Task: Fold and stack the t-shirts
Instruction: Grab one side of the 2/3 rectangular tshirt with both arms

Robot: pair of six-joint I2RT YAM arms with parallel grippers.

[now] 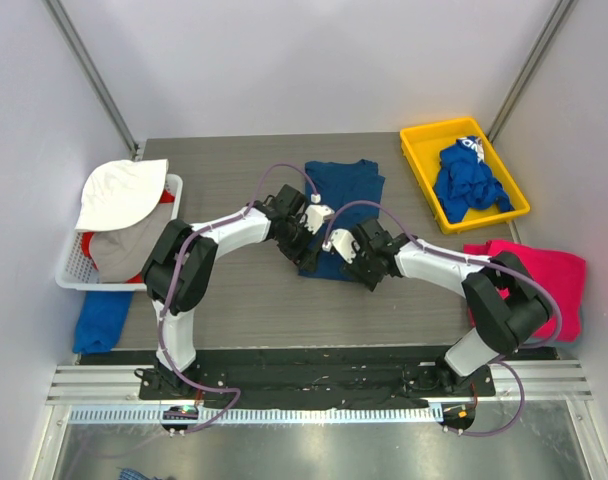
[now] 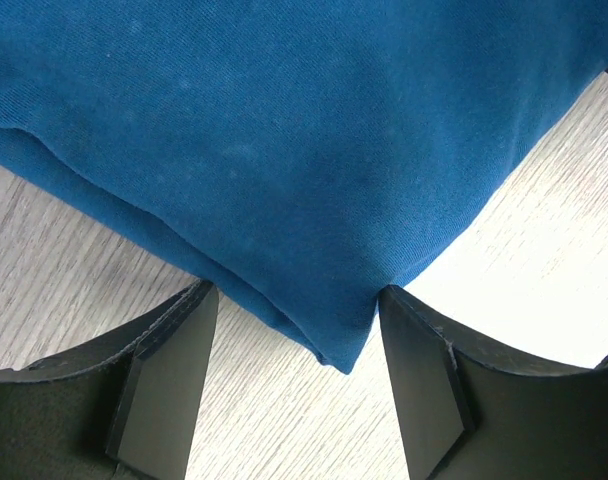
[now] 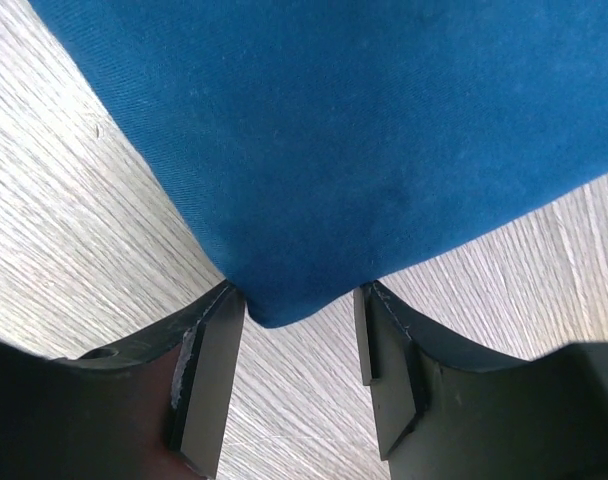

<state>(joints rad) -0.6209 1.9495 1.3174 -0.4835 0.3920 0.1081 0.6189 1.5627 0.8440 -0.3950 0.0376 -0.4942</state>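
**Top view:** the deep-blue t-shirt (image 1: pixel 346 190) is laid folded at the middle of the surface (image 1: pixel 244 300), with its near edge in view between both hands. The left hand (image 1: pixel 299 245) and right hand (image 1: pixel 356 268) are set close together at that edge. At far right the royal-blue t-shirt (image 1: pixel 469 180) is bunched in a yellow bin (image 1: pixel 414 160). The pink t-shirt (image 1: pixel 554 275) is draped over the right edge, partly behind the right arm. At left a white basket (image 1: pixel 69 265) is heaped with white cloth (image 1: pixel 119 195) and beige cloth (image 1: pixel 119 250), and a blue cloth (image 1: pixel 102 318) is hung below it. Bare wood is seen between basket and shirt, and along the far side.

**Left wrist:** the hand is spread. A folded corner of the deep-blue shirt is framed between the fingers (image 2: pixel 164 390), not pinched. Layered edges are seen at left — open wood on both sides.

**Right wrist:** the hand is spread too, with another corner set between the fingers (image 3: pixel 389 370) — unpinched. Bare wood is seen left and right.
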